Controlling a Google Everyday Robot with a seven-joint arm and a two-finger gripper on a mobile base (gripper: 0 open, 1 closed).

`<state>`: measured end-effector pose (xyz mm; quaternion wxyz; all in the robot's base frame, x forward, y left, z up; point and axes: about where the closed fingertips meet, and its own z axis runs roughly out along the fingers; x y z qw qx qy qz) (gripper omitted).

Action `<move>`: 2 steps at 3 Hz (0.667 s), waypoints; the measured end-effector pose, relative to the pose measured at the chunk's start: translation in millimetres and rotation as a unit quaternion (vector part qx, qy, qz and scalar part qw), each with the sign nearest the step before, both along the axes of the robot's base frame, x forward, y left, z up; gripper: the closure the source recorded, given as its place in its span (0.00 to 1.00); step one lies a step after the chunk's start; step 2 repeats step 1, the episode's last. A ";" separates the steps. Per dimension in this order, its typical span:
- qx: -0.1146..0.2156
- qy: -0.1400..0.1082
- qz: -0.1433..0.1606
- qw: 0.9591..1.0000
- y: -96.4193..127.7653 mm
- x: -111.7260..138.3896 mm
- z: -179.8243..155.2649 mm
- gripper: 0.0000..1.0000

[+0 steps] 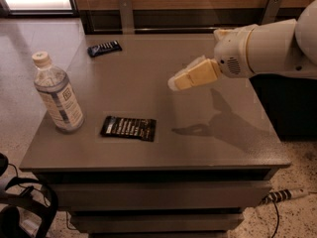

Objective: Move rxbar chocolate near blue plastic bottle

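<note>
Rxbar chocolate [129, 128]: black wrapper with white text, lying flat near the front edge of the grey bench [148, 83], left of centre. Blue plastic bottle [58, 98]: upright, cream cap, near the bar on its left, not touching. Gripper [174, 83]: cream-coloured, raised above the bench to the right of and behind the bar, well apart from it, jaws open and holding nothing. White arm [267, 46]: enters from the right. Dark blue wrapper [104, 48]: flat at the far left corner of the bench.
</note>
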<state>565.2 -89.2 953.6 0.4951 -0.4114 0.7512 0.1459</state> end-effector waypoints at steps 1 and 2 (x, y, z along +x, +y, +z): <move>0.000 0.000 0.000 1.000 0.0 0.0 0.0 0.00; 0.000 0.000 0.000 1.000 0.0 0.0 0.0 0.00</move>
